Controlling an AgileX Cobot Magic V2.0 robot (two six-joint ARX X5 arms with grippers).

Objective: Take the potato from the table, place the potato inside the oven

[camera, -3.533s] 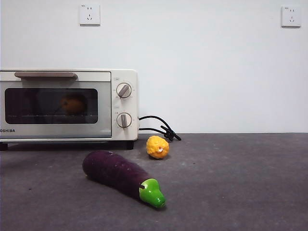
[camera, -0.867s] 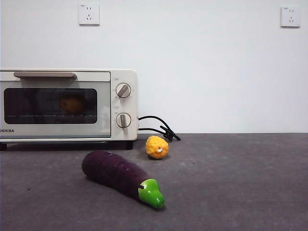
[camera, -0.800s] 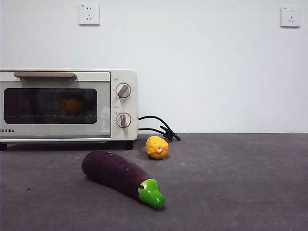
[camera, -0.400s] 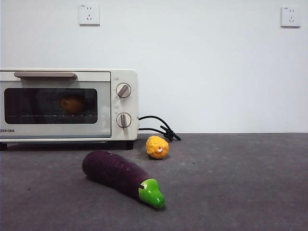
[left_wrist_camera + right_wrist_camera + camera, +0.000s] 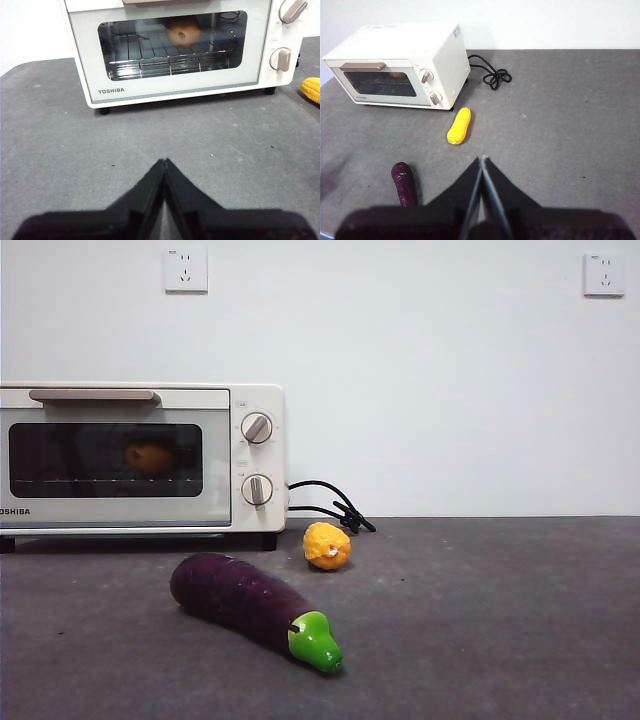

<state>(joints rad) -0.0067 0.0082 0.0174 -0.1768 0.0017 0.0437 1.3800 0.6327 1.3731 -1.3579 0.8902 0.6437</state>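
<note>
Potato (image 5: 183,31) on rack inside oven (image 5: 175,85), door shut; my left hand (image 5: 164,165) and right hand (image 5: 482,161) closed, empty. Judge: retreat clear, touch nothing.

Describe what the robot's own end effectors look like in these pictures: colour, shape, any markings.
Only the wrist views show them. The left end effector has two matte black jaws, wedge-shaped, broad at the base and tapering to thin tips. The right end effector looks the same, also black and tapered, with a pale grey edge along the inner faces. No markings, labels or cables show on either. The front view shows no arm.
</note>
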